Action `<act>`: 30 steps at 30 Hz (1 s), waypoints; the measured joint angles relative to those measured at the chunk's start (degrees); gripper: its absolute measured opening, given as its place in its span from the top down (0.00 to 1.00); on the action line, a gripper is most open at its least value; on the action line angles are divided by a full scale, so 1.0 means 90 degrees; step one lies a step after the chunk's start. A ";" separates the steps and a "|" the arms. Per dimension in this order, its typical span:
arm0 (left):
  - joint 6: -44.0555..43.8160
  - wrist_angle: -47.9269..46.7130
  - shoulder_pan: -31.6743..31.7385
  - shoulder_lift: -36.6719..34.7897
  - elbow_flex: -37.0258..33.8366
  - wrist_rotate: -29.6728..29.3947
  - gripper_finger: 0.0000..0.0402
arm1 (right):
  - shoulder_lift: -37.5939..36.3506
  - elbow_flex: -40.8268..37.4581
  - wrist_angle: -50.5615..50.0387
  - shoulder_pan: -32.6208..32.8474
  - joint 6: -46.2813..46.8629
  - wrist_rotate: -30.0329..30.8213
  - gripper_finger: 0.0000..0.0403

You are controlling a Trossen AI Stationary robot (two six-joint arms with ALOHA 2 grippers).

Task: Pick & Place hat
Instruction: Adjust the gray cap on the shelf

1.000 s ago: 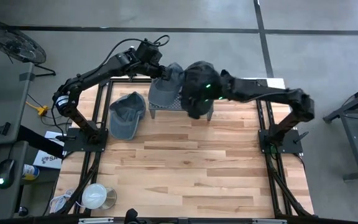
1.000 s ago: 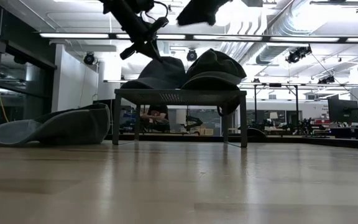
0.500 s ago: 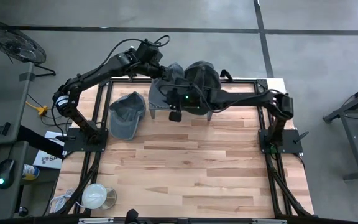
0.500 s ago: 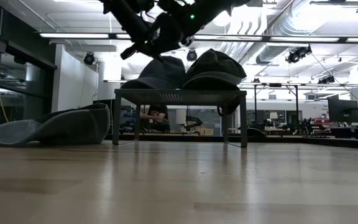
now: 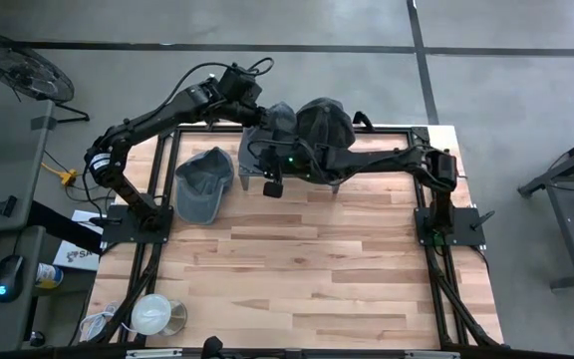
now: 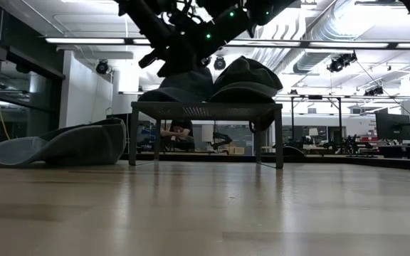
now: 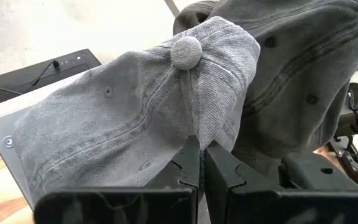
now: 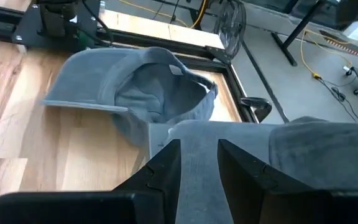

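Two grippers at the small grey metal stand (image 5: 289, 176) near the far edge of the wooden table (image 5: 297, 259).

The left gripper (image 7: 202, 163) is closed, pinching the crown of the light grey denim cap (image 7: 135, 118) on the stand – beside it sits a dark grey cap (image 5: 324, 122). The right gripper (image 8: 197, 160) is slightly open over the light cap's brim, holding nothing. A third grey-blue cap (image 5: 201, 183) lies upside down near the table's far-left corner.

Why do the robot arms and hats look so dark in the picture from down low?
In the low view, bright ceiling light strips shine from behind, so the black robot arms and the two grey cloth caps on the small metal stand show almost as silhouettes. In the high view, even light shows the pale wooden table clearly, with only soft shadows.
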 joint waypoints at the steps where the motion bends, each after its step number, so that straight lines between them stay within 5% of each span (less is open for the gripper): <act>1: -0.0002 0.0000 0.0002 0.0000 0.0000 -0.0003 1.00 | 0.0025 0.0002 -0.0017 -0.0005 0.0018 -0.0004 0.75; 19: -0.0110 0.0029 0.0002 0.0002 0.0000 -0.0023 0.98 | 0.0052 0.0012 -0.0930 -0.0248 0.0844 -0.0351 0.75; 30: 0.0041 0.0004 0.0007 -0.0007 0.0000 0.0514 0.98 | 0.0047 0.0012 -0.1183 -0.0250 0.0864 -0.0521 0.75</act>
